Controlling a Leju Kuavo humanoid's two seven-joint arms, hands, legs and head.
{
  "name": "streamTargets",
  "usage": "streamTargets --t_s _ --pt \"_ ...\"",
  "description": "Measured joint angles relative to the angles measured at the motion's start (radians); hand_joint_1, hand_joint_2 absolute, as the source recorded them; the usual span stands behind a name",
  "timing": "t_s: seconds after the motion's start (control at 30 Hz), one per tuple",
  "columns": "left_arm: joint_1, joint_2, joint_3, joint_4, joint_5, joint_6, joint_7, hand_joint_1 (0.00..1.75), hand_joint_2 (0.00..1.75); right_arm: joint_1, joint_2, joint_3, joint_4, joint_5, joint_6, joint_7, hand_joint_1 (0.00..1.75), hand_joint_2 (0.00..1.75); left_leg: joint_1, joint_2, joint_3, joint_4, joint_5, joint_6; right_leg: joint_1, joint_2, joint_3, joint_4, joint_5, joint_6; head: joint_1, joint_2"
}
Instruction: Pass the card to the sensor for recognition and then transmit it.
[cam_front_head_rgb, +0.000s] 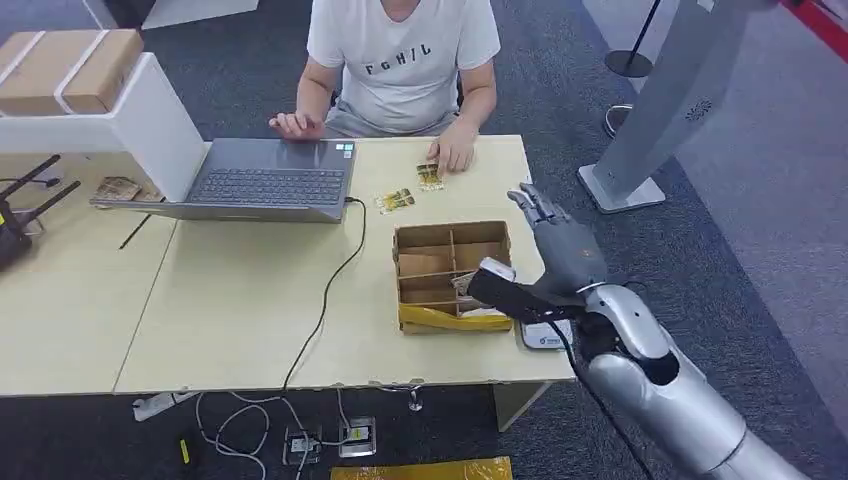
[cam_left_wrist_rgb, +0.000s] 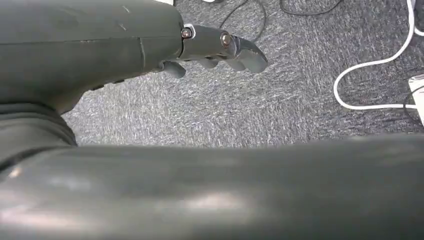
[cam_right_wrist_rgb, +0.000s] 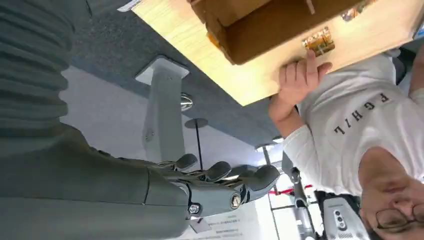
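Cards (cam_front_head_rgb: 395, 201) are seen as small flat pieces printed in yellow and dark tones, laid on the pale wooden worktop (cam_front_head_rgb: 240, 300) between the laptop (cam_front_head_rgb: 265, 180) and the divided cardboard box (cam_front_head_rgb: 450, 272). One further card (cam_front_head_rgb: 430, 177) is touched by the hand of a seated person (cam_front_head_rgb: 455, 155). A white sensor pad (cam_front_head_rgb: 545, 335) is located at the worktop edge, beside the box. The right robot hand (cam_front_head_rgb: 555, 245) is raised above that edge, fingers extended and apart, nothing held. The left robot hand (cam_left_wrist_rgb: 220, 50) is positioned over grey carpet, fingers loosely curled, nothing held
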Motion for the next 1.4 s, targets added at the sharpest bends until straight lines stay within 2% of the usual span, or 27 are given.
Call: streamTargets --t_s 0.37,0.63,1.07,1.4 --pt "0.0 0.0 0.0 0.0 -0.002 0.0 0.002 0.0 0.0 -0.017 0.056 0.082 0.149 0.101 -0.064 -0.014 0.0 1.75 0.0 0.0 0.0 0.0 0.0 0.0 0.0 -0.001 0.0 0.0 0.0 0.0 0.0 0.0" --pt "0.0 0.001 0.0 0.0 -0.002 -0.004 0.002 0.0 0.0 -0.023 0.076 0.113 0.208 0.097 -0.061 -0.014 0.0 1.75 0.0 0.0 0.0 0.0 0.0 0.0 0.0 -0.001 0.0 0.0 0.0 0.0 0.0 0.0" --pt "0.0 0.003 0.0 0.0 -0.01 -0.01 0.002 0.0 0.0 -0.024 0.09 0.122 0.232 0.099 -0.031 -0.011 0.0 1.75 0.0 0.0 0.0 0.0 0.0 0.0 0.0 -0.001 0.0 0.0 0.0 0.0 0.0 0.0" --pt "0.0 0.003 -0.003 0.0 -0.015 -0.012 0.001 0.0 0.0 -0.024 0.126 0.14 0.288 0.138 -0.072 -0.04 0.0 1.75 0.0 0.0 0.0 0.0 0.0 0.0 0.0 -0.001 0.0 0.0 0.0 0.0 0.0 0.0"
